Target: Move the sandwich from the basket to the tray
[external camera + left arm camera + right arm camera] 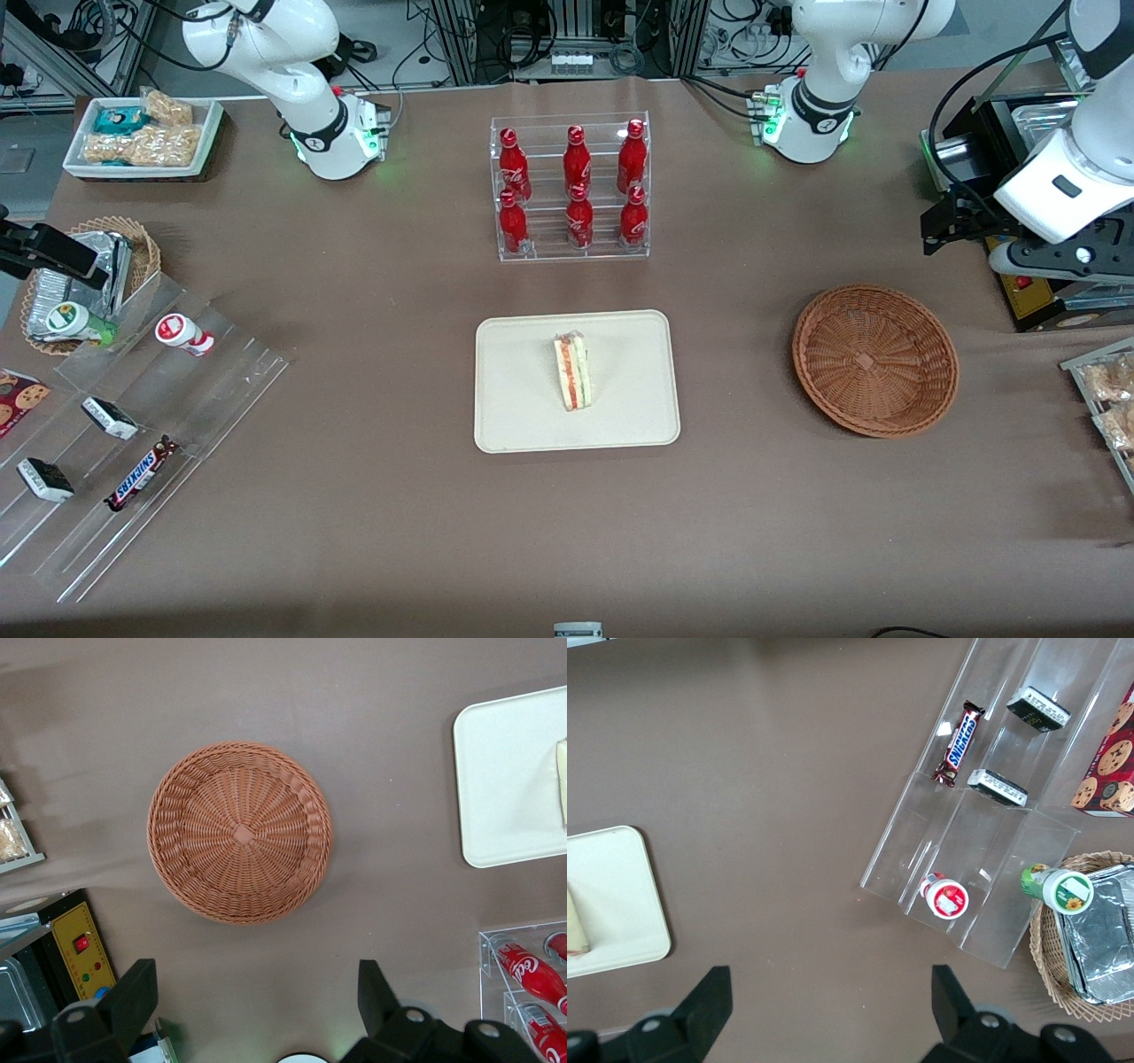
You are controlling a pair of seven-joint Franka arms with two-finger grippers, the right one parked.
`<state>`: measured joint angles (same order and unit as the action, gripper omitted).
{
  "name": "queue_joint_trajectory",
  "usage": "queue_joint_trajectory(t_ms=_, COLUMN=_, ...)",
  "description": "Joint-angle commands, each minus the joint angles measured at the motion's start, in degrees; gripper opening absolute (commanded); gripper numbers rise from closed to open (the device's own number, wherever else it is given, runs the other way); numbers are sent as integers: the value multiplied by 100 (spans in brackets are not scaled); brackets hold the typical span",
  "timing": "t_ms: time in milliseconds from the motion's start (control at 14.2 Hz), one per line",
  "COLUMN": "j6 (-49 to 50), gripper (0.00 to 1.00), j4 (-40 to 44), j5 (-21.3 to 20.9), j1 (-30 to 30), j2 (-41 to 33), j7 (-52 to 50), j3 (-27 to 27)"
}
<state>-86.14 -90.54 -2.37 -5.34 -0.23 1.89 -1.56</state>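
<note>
The sandwich (573,370), a white wedge with red and green layers, lies on its side in the middle of the cream tray (523,416). The reddish-brown woven basket (875,359) stands beside the tray, toward the working arm's end of the table, with nothing in it. My gripper (948,226) hangs high over the table edge, farther from the front camera than the basket, open and holding nothing. In the left wrist view the gripper (257,997) is apart from the basket (239,833), and the tray (505,788) shows an edge of the sandwich (562,784).
A clear rack of red bottles (571,190) stands farther back than the tray. A yellow control box (1028,297) and a snack tray (1107,399) sit near the basket. Toward the parked arm's end are a stepped clear rack (133,425) and a tan wicker basket (89,275).
</note>
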Motion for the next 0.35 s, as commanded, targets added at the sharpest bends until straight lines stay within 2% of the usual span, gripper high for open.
queue_joint_trajectory(t_ms=0, j6=-17, gripper=100, j4=-51, j5=-9, j1=-28, j2=-47, j7=22, j3=-98)
queue_joint_trajectory(t_ms=281, j6=-8, gripper=100, j4=-51, j5=-9, j1=-19, j2=-73, j7=22, j3=-116)
